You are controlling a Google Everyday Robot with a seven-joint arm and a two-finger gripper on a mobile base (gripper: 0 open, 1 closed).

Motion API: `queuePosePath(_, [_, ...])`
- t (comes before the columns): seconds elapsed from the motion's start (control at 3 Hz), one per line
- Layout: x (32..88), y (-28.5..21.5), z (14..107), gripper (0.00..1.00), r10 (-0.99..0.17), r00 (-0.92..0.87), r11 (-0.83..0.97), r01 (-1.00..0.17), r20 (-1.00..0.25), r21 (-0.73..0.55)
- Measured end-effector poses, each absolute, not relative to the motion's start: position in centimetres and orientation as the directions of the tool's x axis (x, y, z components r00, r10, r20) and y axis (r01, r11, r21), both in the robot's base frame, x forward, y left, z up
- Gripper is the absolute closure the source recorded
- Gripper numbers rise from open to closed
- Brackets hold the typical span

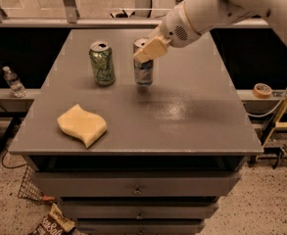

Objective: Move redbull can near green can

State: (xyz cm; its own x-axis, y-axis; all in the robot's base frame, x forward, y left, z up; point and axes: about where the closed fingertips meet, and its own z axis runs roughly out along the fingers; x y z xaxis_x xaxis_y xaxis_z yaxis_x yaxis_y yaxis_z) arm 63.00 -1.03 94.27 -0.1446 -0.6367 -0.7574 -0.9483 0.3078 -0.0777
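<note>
The redbull can, slim and silver with blue panels, is upright just right of the green can, a small gap between them. The green can stands on the grey table toward its back left. My gripper comes in from the upper right on a white arm and is shut on the redbull can's upper part, its tan fingers across the can's top. The redbull can's base is at or just above the table surface; I cannot tell which.
A yellow sponge lies at the table's front left. The table's front edge has drawers below. A plastic bottle stands on a low shelf at left, and a tape roll lies at right.
</note>
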Motion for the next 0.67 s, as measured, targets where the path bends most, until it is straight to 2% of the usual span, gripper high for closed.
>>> queuePosePath(0.67, [64.9, 3.1, 92.5, 1.0, -0.617, -0.209, 0.35, -0.936, -0.759, -0.026])
